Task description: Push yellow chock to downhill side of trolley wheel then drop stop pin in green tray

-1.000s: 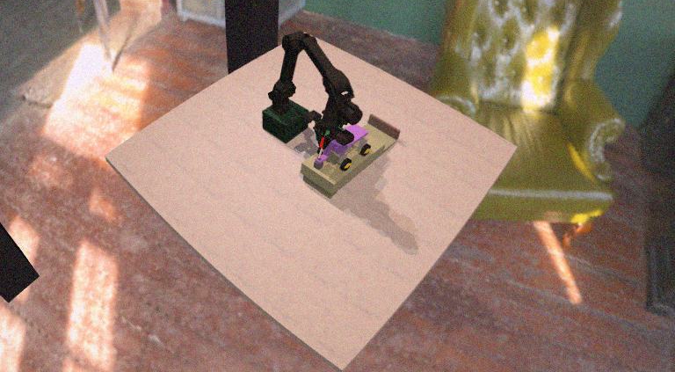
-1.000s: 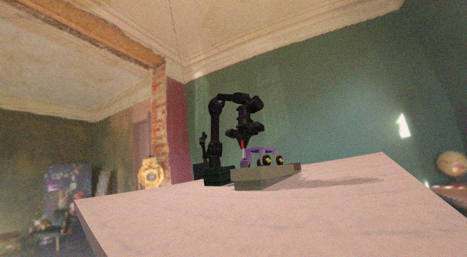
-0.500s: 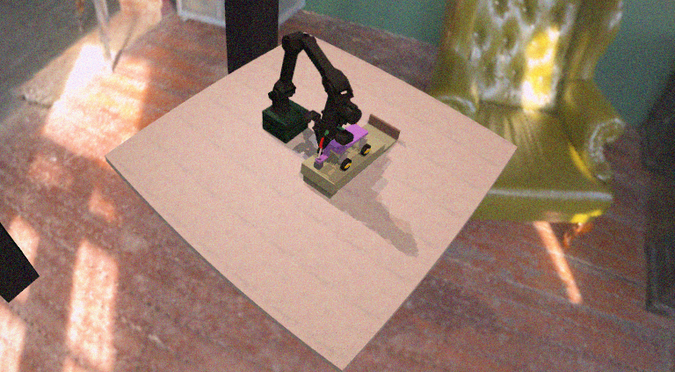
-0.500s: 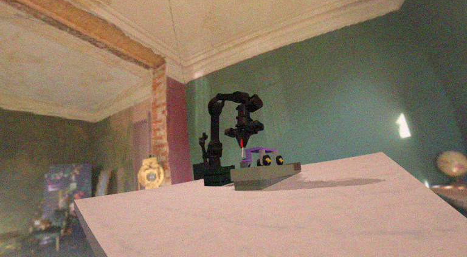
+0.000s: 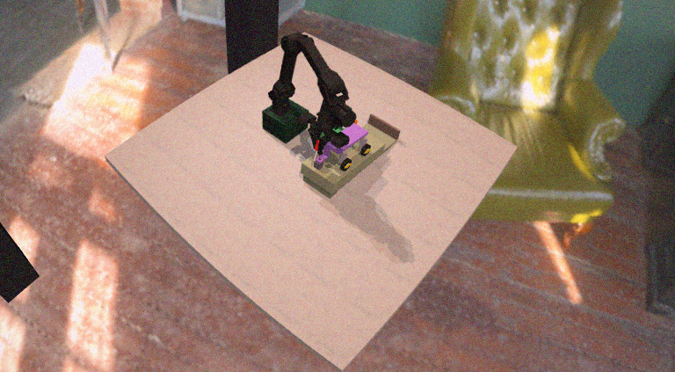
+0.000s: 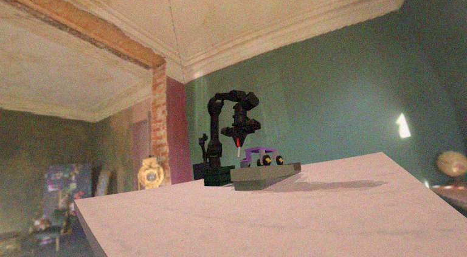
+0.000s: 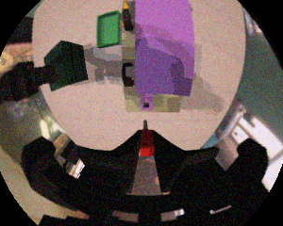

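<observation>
My gripper (image 5: pixel 317 143) (image 6: pixel 238 143) (image 7: pixel 145 132) is shut on the red-headed stop pin (image 5: pixel 316 147) (image 6: pixel 238 142) (image 7: pixel 146 150). The pin's pale shaft points down, its tip clear above the ramp (image 5: pixel 330 181) (image 6: pixel 249 174) (image 7: pixel 172 103) at the uphill end. The purple trolley (image 5: pixel 354 134) (image 6: pixel 261 149) (image 7: pixel 165 61) stands on the ramp; its small bracket with an open hole shows in the wrist view. The chock's yellow-orange part (image 7: pixel 126 7) shows beside the farther, downhill wheel; whether they touch is unclear. The green tray (image 7: pixel 108 29) lies beside the ramp.
A brown end stop (image 5: pixel 384 126) stands at the ramp's low end. The dark green block (image 5: pixel 279 125) (image 6: pixel 216 175) (image 7: pixel 66 66) under the arm's base stands beside the ramp. The arm partly hides the tray in the top view.
</observation>
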Controlling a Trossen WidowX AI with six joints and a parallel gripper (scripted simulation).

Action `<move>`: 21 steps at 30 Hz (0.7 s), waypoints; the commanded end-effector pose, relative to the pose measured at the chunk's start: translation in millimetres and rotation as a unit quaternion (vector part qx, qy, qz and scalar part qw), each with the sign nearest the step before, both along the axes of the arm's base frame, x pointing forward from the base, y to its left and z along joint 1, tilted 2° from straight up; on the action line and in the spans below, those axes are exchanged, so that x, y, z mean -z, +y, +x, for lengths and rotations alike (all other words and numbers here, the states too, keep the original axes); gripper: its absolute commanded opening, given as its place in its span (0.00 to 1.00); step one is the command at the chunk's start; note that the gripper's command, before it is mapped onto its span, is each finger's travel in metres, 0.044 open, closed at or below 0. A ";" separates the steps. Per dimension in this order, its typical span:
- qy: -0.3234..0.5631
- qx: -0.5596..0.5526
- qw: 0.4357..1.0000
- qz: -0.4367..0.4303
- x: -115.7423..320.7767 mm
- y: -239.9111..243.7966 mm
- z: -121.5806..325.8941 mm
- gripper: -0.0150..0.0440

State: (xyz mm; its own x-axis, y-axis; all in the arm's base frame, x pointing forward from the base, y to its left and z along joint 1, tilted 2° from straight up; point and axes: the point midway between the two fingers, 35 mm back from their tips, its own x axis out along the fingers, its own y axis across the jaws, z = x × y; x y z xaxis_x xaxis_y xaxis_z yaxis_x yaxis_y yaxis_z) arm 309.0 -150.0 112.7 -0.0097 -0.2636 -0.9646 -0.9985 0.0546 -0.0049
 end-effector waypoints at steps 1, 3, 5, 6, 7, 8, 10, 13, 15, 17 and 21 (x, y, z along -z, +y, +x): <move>-0.003 -0.001 1.000 -0.001 -2.6 -3.3 0.4 0.25; -0.002 -0.001 1.000 -0.001 -2.0 -2.8 -4.8 0.25; -0.002 -0.001 1.000 -0.001 -1.2 -2.4 -11.9 0.25; -0.002 -0.001 1.000 -0.001 -0.6 -2.3 -15.2 0.25; -0.002 -0.001 1.000 -0.001 0.0 -2.2 -18.6 0.25; -0.002 -0.001 1.000 -0.001 0.6 -2.0 -21.8 0.25; -0.001 -0.001 1.000 -0.001 1.8 -1.8 -28.4 0.25; -0.001 -0.001 1.000 -0.001 3.2 -1.6 -38.3 0.25; 0.000 -0.001 1.000 -0.001 3.6 -1.5 -44.7 0.25; 0.000 -0.001 1.000 -0.001 3.8 -1.4 -52.4 0.25; 0.001 -0.001 1.000 -0.001 3.4 -1.3 -66.5 0.25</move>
State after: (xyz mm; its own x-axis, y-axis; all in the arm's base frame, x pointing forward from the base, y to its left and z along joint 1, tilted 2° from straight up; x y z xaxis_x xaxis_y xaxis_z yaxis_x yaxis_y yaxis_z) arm 252.7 -151.7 106.3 -0.0229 -0.2640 -0.9642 -0.9985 0.0539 0.0089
